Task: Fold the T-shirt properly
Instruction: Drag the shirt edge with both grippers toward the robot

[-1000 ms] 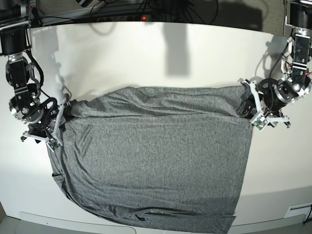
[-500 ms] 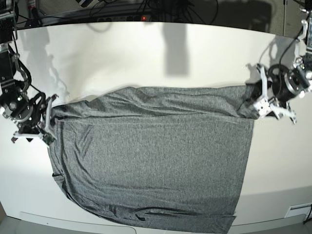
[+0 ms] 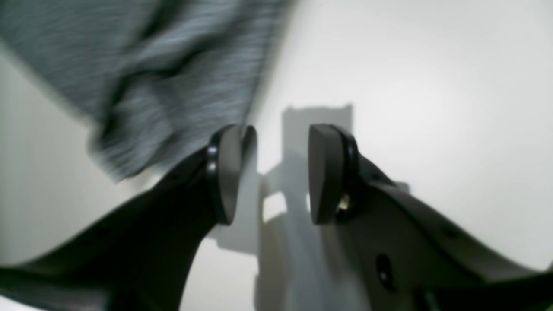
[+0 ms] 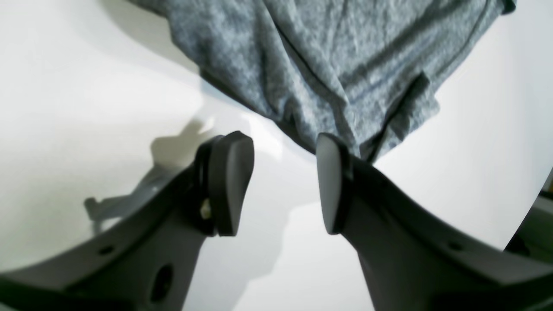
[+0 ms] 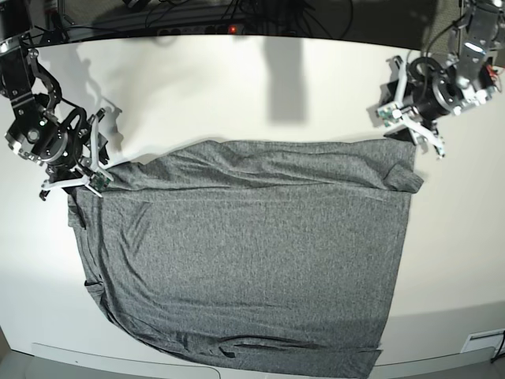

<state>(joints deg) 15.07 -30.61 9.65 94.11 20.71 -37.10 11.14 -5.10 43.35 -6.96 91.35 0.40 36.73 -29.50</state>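
The grey speckled T-shirt (image 5: 252,253) lies spread flat on the white table (image 5: 237,87), its far edge bunched into long ridges. My left gripper (image 5: 407,126) hovers off the shirt's far right corner, and the left wrist view shows that gripper (image 3: 278,138) open and empty, with blurred T-shirt (image 3: 142,73) cloth beyond its left finger. My right gripper (image 5: 96,158) is at the far left corner. In the right wrist view this gripper (image 4: 283,147) is open with bare table between the fingers, and the T-shirt (image 4: 328,65) hem lies just past the fingertips.
Cables and a power strip (image 5: 205,30) run along the table's far edge. The shirt's near hem (image 5: 300,359) reaches almost to the table's front edge. A small lump of cloth (image 5: 409,178) sits at the far right corner.
Both grippers have pulled back from the shirt's far corners: the left one up and away from the right corner, the right one up along the left side. The shirt's left edge now lies farther out.
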